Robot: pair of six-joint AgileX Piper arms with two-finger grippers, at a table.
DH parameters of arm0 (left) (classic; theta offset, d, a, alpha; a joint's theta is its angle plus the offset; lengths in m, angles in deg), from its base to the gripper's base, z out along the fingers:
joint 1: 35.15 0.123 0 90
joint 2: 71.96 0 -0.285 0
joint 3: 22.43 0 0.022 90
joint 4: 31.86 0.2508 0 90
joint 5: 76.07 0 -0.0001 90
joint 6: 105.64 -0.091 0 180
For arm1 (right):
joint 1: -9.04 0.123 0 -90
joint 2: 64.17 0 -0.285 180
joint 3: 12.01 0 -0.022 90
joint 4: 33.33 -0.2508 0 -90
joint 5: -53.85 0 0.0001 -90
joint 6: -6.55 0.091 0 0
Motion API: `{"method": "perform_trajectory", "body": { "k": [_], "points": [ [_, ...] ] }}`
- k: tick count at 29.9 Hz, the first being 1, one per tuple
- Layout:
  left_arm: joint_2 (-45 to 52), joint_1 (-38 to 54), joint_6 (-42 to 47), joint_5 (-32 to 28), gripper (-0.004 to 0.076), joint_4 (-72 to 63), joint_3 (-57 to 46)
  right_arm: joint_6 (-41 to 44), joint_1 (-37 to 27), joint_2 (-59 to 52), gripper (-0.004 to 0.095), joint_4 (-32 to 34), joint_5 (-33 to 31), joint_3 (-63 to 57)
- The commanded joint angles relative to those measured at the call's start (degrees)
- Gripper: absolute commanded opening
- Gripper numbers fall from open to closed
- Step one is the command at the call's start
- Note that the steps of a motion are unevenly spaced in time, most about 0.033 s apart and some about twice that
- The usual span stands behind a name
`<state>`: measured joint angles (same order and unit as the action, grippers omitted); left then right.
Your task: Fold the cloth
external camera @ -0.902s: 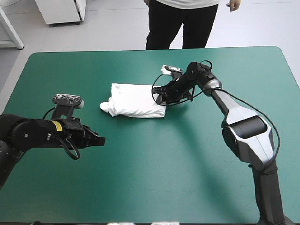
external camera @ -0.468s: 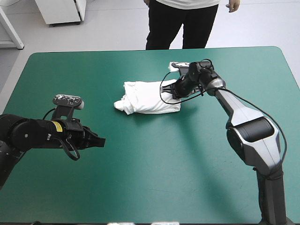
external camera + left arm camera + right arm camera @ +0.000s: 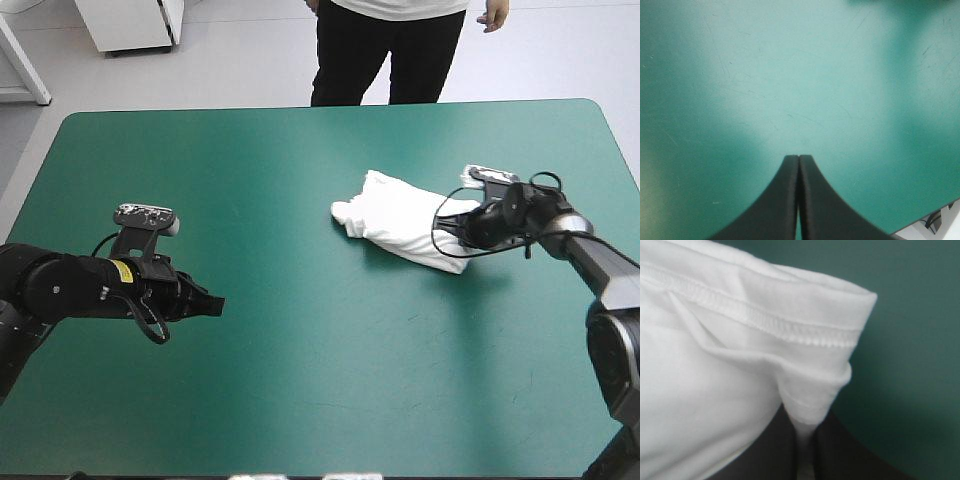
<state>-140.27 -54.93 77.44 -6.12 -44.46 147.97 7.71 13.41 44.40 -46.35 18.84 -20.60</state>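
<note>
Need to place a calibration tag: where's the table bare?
Bare teal-green cover: the near half from the left gripper to the right edge, plus the far-left corner. Crowded: right of centre, where the right gripper pinches the white folded T-shirt.

Black rounded left arm (image 3: 55, 285), lower left of frame; small yellow label (image 3: 122, 268) on its shell. Silver-grey right arm (image 3: 600, 260), right edge, dark joints. Left gripper (image 3: 799, 159): two black curved fins.
</note>
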Motion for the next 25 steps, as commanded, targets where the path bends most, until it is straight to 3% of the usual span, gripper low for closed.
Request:
{"method": "perform_trajectory", "body": {
  "k": [1, 16, 20, 25],
  "points": [
    [0.92, -0.01, 0.15, -1.93, -0.001, -1.66, 1.44, -1.71, -5.35, -7.68, -0.0017, 1.81, 2.34, -4.5],
    [0.92, -0.01, 0.15, -2.25, -0.001, -1.66, 1.44, -6.77, -31.31, -17.4, -0.0017, 3.16, 2.59, -15.22],
    [0.92, -0.01, -0.06, -2.62, -0.001, -1.66, 1.44, -6.9, -35.1, -17.4, -0.0017, 3.16, 2.59, -15.22],
    [0.92, -0.01, -0.06, -3.27, -0.001, -1.66, 1.44, -7.79, -35.1, -17.4, -0.0017, 3.05, 2.33, -15.22]
  ]
}}
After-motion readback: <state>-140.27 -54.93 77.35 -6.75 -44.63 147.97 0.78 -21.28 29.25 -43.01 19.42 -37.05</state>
